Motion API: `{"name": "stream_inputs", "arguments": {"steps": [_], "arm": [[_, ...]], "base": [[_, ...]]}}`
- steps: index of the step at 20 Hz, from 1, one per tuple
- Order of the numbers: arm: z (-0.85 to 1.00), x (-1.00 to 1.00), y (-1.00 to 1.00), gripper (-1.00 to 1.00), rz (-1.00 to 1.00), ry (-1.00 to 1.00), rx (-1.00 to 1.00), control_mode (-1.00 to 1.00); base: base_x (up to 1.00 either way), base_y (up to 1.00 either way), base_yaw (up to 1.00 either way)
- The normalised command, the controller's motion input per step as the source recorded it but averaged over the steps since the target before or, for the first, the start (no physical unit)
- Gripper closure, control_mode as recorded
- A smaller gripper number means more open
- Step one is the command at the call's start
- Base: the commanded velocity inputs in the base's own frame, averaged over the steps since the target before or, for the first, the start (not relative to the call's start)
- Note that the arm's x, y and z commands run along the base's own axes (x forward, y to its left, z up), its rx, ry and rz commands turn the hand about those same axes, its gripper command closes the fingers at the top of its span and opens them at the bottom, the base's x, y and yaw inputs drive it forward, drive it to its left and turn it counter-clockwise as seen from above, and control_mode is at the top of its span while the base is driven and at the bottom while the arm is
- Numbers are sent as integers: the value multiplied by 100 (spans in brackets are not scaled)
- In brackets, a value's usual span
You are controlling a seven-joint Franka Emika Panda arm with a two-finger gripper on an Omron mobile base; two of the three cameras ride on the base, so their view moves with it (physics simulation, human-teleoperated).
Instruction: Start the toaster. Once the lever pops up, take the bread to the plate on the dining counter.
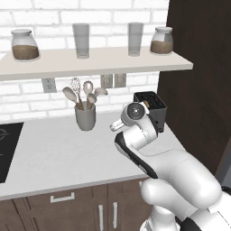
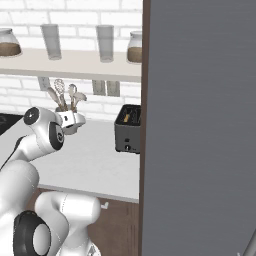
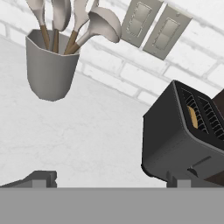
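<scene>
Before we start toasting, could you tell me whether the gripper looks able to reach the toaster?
Probably yes: the open gripper faces the toaster across bare counter; the cup stands aside.

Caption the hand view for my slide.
Open gripper faces boxy black toaster holding tan bread slice, grey utensil cup alongside.

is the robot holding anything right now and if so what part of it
Nothing is held. The tool is open, its fingertips spread wide over bare counter, short of the toaster where the bread sits in a slot.
</scene>
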Motion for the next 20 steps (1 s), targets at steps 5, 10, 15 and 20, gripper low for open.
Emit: {"name": "stream_inputs", "arguments": {"steps": [5,10,15,20], "arm": [[0,0,0,-100,0,0,0,-100],[0,0,0,-100,0,0,0,-100],[0,0,0,-100,0,0,0,-100],[0,0,0,-100,0,0,0,-100]], "base": [[0,0,0],[0,0,0],[0,0,0],[0,0,0]]}}
